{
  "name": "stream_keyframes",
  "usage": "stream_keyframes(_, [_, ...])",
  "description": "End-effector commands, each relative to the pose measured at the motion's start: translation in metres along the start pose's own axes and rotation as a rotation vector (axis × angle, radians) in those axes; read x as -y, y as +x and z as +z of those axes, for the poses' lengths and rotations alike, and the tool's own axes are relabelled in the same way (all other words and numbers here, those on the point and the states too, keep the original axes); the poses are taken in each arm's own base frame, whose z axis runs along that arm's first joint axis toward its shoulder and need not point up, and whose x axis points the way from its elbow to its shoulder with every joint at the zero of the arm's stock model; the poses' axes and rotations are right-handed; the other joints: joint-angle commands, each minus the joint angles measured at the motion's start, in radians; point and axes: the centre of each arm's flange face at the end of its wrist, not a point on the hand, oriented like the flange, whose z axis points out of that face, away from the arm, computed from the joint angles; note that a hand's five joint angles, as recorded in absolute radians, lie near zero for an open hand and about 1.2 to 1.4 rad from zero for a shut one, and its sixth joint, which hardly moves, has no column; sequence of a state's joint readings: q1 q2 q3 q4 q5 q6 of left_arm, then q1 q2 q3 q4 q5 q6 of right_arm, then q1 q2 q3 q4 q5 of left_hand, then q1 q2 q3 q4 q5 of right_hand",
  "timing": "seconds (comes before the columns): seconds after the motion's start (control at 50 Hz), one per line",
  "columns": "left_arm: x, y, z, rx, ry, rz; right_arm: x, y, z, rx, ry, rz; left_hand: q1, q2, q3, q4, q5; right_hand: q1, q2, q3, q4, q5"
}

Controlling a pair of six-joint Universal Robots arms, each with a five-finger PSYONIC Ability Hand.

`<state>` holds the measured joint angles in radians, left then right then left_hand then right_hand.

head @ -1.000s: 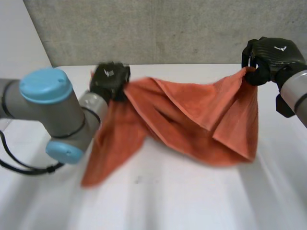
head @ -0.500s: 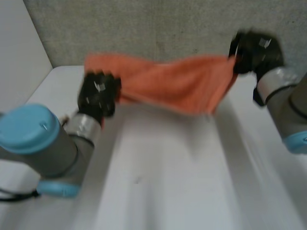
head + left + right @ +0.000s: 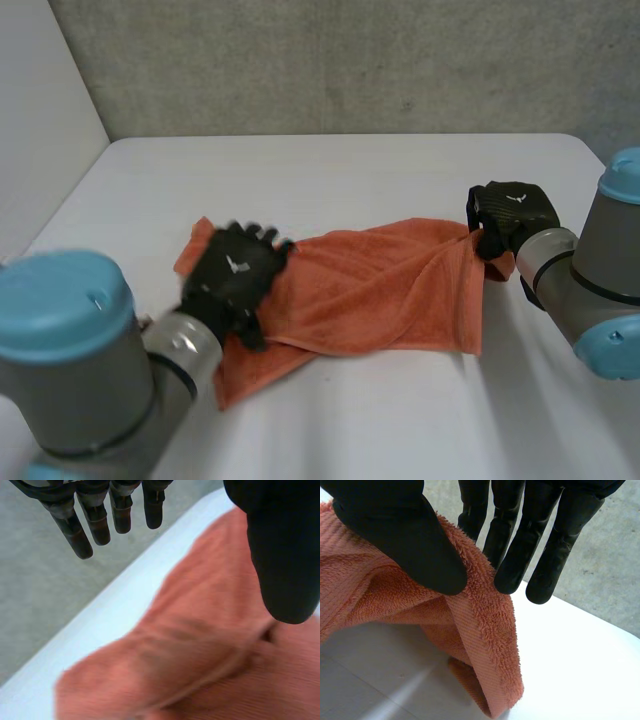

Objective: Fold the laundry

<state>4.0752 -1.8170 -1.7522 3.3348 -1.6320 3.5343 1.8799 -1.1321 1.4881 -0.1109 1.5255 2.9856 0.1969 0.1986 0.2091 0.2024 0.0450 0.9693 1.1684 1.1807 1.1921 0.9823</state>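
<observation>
Limp, soft orange towel [image 3: 370, 295]: right hand [image 3: 510, 215] pinches its three-o'clock corner, left hand [image 3: 235, 275] hovers straight-fingered at nine; corners look the likeliest hold.

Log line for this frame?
towel: rumpled on table | left hand: open, over its left end | right hand: pinching right edge | fold: not done

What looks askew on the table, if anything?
The towel lies crumpled, not flat: uneven layers with slanted edges. One end trails out under the left hand, while the right hand pinches the other end, raised.
</observation>
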Motion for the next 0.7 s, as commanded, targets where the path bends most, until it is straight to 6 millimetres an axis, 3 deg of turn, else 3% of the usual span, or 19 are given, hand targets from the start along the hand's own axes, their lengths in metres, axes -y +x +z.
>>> stream_keyframes(0.02, [0.002, -0.061, 0.031, 0.118, -0.004, -0.035, -0.005, -0.001, 0.000, 0.005, -0.011, 0.002, -0.013, -0.014, -0.025, -0.018, -0.035, 0.427, 0.228, 0.216, 0.204, 0.239])
stream_keyframes(0.08, [-0.005, -0.078, 0.045, 0.099, 0.003, -0.052, -0.007, -0.001, -0.001, 0.007, -0.016, 0.002, 0.005, 0.003, -0.007, -0.001, -0.018, 0.427, 0.228, 0.216, 0.204, 0.239])
stream_keyframes(0.24, [-0.040, -0.097, 0.067, 0.039, -0.079, -0.097, -0.010, -0.002, -0.001, 0.010, -0.024, 0.002, 0.058, 0.056, 0.046, 0.052, 0.035, 0.427, 0.228, 0.216, 0.204, 0.239])
stream_keyframes(0.36, [-0.058, -0.096, 0.074, 0.021, -0.134, -0.115, -0.010, -0.002, -0.001, 0.009, -0.025, 0.003, 0.066, 0.065, 0.054, 0.061, 0.044, 0.427, 0.228, 0.216, 0.204, 0.239])
stream_keyframes(0.5, [-0.073, -0.096, 0.085, 0.020, -0.153, -0.128, -0.012, -0.002, -0.001, 0.011, -0.031, 0.003, 0.231, 0.229, 0.218, 0.225, 0.208, 0.427, 0.228, 0.216, 0.204, 0.239])
stream_keyframes(0.58, [-0.080, -0.094, 0.091, 0.017, -0.160, -0.132, -0.013, -0.002, -0.001, 0.012, -0.034, 0.003, 0.471, 0.469, 0.459, 0.466, 0.448, 0.427, 0.228, 0.216, 0.204, 0.239])
stream_keyframes(0.68, [-0.079, -0.097, 0.094, 0.036, -0.142, -0.127, -0.011, -0.001, 0.000, 0.003, -0.026, 0.000, 1.197, 1.196, 1.185, 1.192, 1.175, 0.427, 0.228, 0.216, 0.204, 0.239])
stream_keyframes(0.7, [-0.077, -0.098, 0.094, 0.044, -0.132, -0.126, -0.010, 0.000, 0.000, -0.002, -0.027, -0.001, 1.199, 1.198, 1.187, 1.194, 1.177, 0.427, 0.228, 0.216, 0.204, 0.239])
